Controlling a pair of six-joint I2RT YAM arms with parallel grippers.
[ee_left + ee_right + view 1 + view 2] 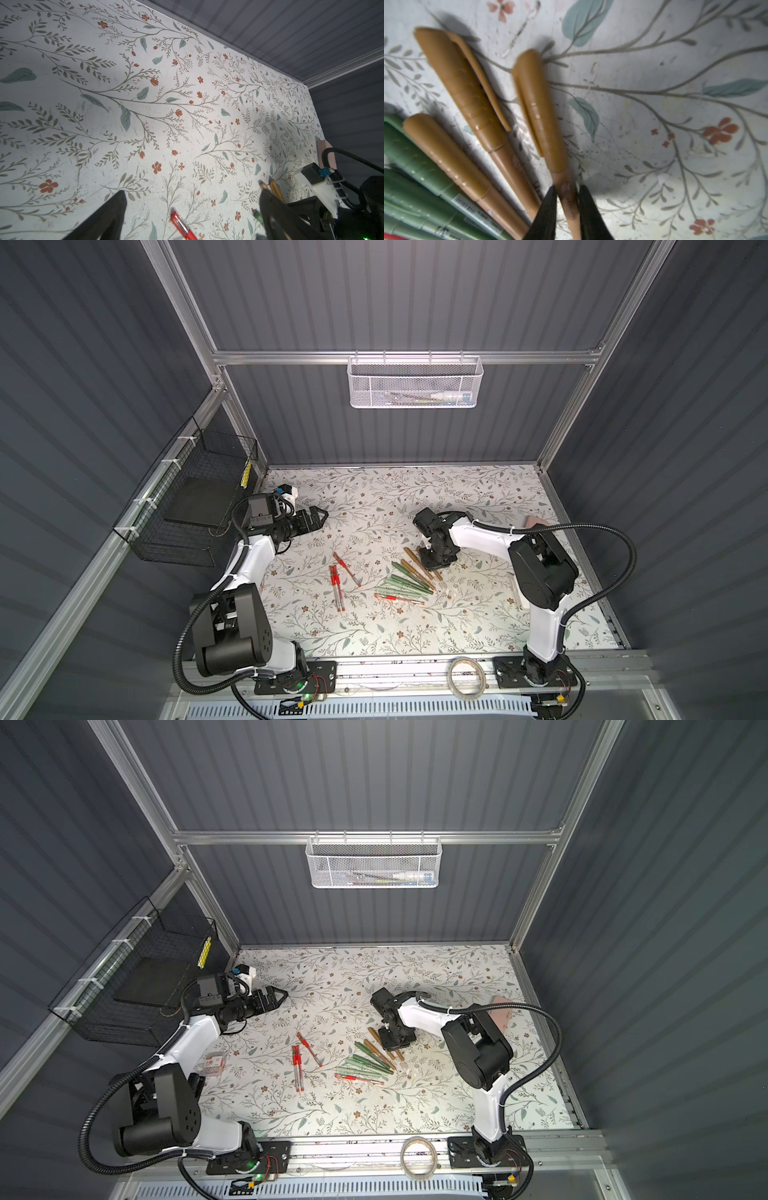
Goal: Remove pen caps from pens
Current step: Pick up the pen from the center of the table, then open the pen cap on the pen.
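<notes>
Right hand [567, 189] pinches the light, slick gold-brown pen [572, 212] by its stiff barrel, below the cap [539, 108]; left hand [193, 194] hangs wide open.

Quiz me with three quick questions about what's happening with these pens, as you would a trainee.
1. True or false: the left pincer is wide open and holds nothing.
2. The right pincer has a finger on either side of a pen. What colour is it? A green, B gold-brown, C red.
3. Fill in: the caps of the three gold-brown pens are ___ (on/off).
Key: 1 true; 2 B; 3 on.
</notes>
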